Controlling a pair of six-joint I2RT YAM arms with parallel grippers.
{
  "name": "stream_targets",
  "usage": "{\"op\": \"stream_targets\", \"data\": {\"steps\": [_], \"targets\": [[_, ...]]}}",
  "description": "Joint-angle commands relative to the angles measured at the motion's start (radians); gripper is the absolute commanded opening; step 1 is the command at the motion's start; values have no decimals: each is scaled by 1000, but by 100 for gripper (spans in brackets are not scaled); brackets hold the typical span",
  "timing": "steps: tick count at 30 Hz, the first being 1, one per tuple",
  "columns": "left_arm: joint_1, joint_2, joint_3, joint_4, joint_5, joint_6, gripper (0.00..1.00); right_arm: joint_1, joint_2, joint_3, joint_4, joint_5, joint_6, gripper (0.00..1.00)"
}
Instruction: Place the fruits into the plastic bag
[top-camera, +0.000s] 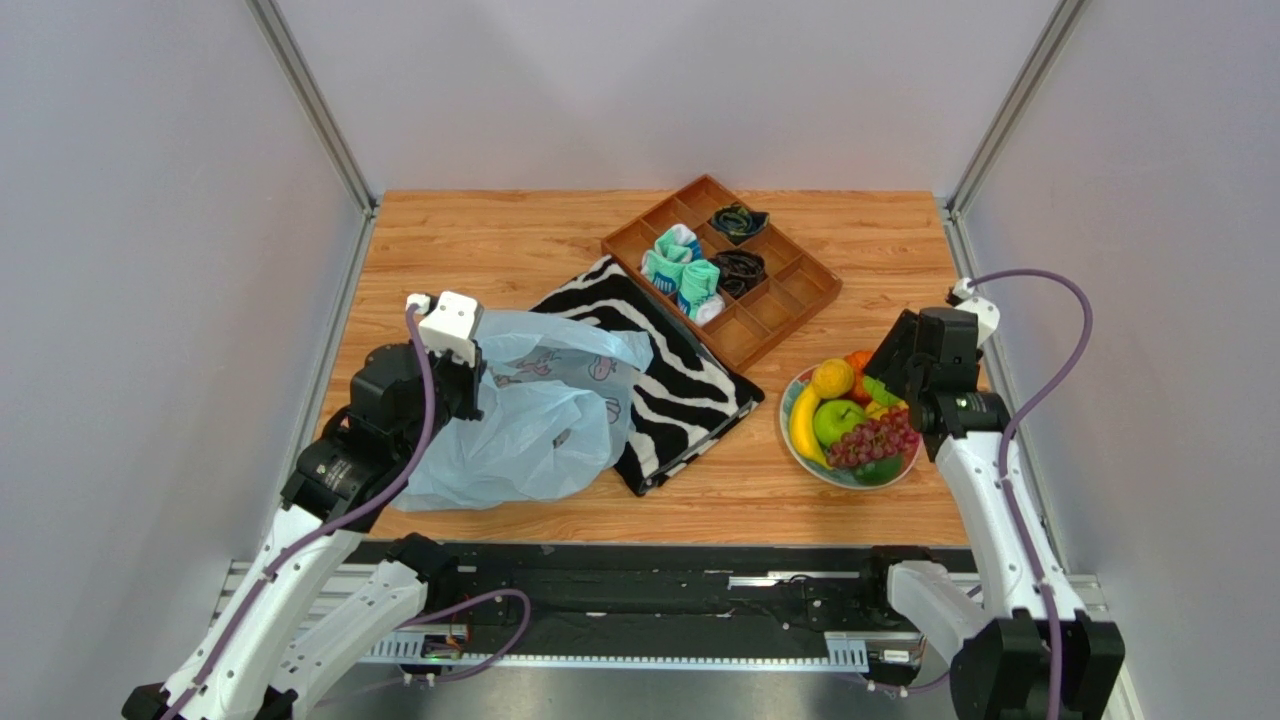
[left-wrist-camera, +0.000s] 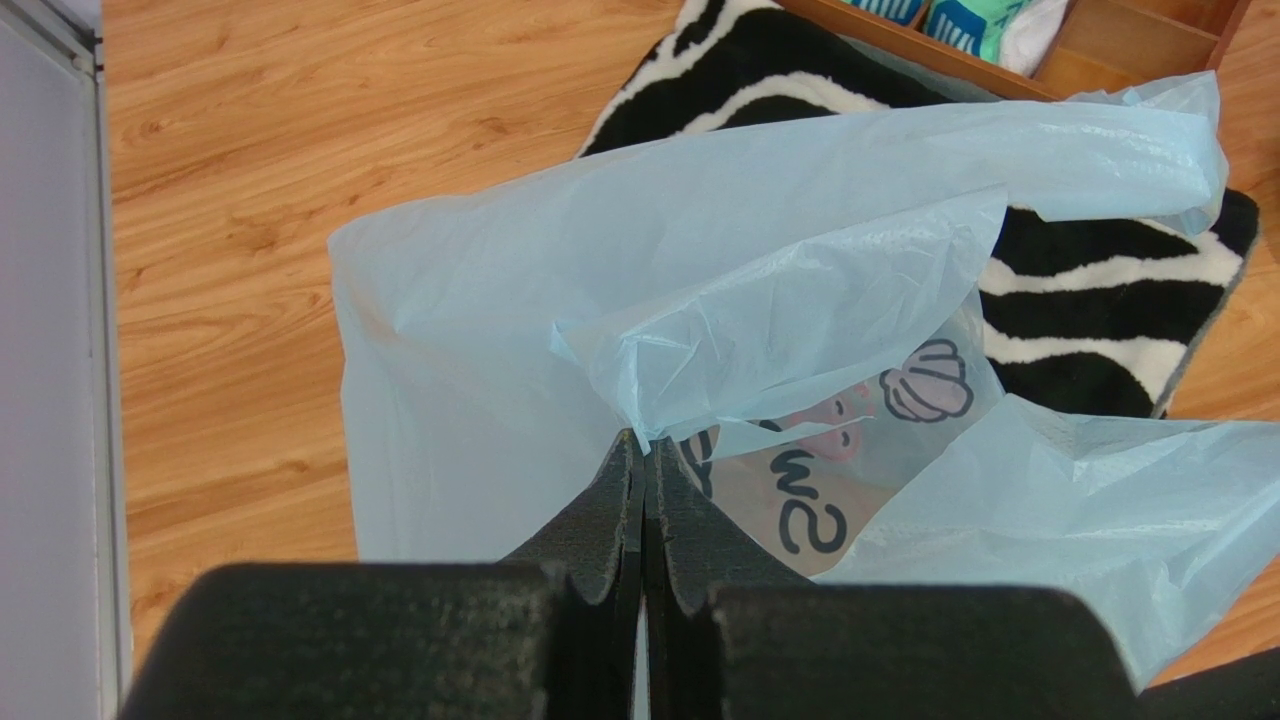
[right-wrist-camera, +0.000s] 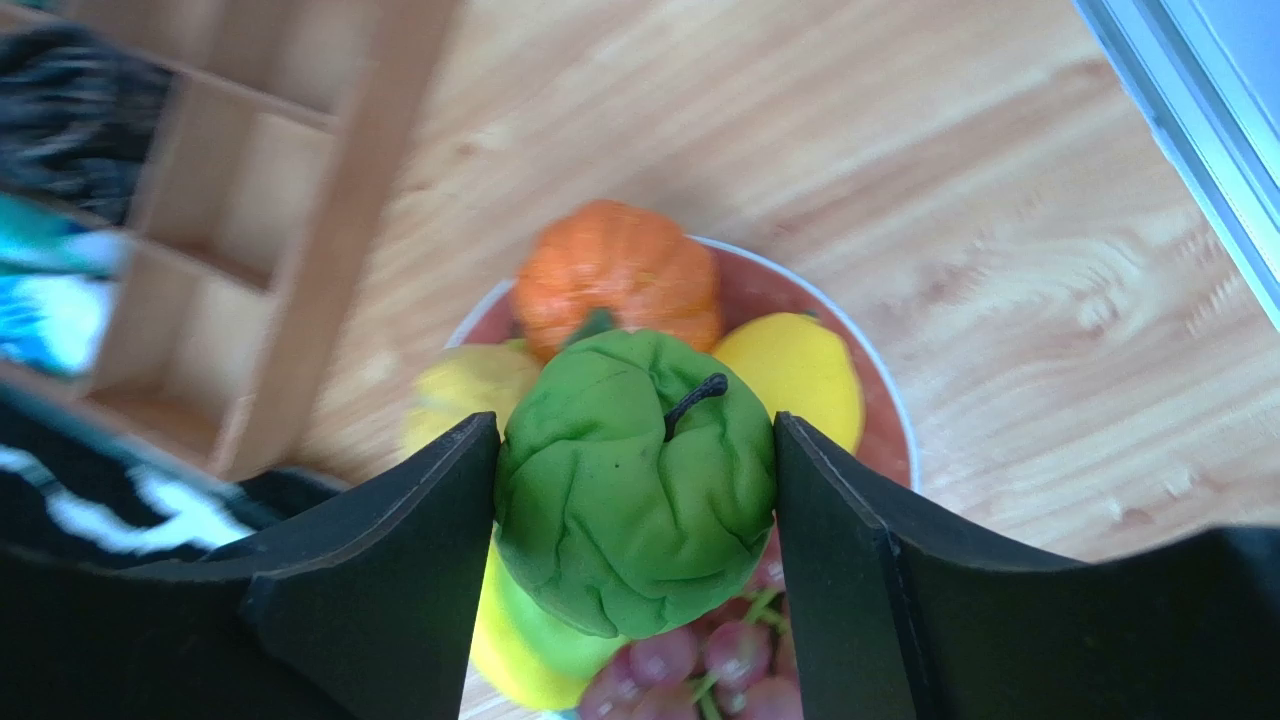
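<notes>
Jaws of the left gripper (left-wrist-camera: 643, 450) are clenched on a fold of the large, thin, crinkly light-blue plastic bag (left-wrist-camera: 601, 270). The bag lies crumpled on the left half of the wooden table (top-camera: 496, 248), with printed marks showing through its film. Its right edge overlaps a black-and-white zebra-striped cloth (top-camera: 694, 393). Behind the cloth sits a brown wooden divided tray (top-camera: 792, 305) with teal-and-white rolled socks (top-camera: 684, 270) in its compartments. Further right, a round plate (top-camera: 819, 468) holds the fruits: a yellow banana (top-camera: 804, 425), a green apple (top-camera: 837, 420), a red-purple grape bunch (top-camera: 876, 440), a yellow lemon (right-wrist-camera: 793, 375) and an orange round fruit (right-wrist-camera: 616, 278). In the air above that heap hangs a wrinkled dark green round fruit (right-wrist-camera: 631, 510). The right gripper (right-wrist-camera: 634, 443) grasps it, one black finger pressed against each side.
</notes>
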Motion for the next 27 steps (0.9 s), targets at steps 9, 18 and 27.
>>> {"op": "stream_targets", "data": {"steps": [9, 18, 27], "targets": [[-1, -16, 5, 28, 46, 12, 0, 458, -81, 98, 173, -42, 132, 45], [-1, -22, 2, 36, 49, 17, 0, 789, 227, 108, 411, -128, 194, 44], [-1, -21, 1, 39, 61, 20, 0, 874, 367, 151, 531, -226, 243, 43]]}}
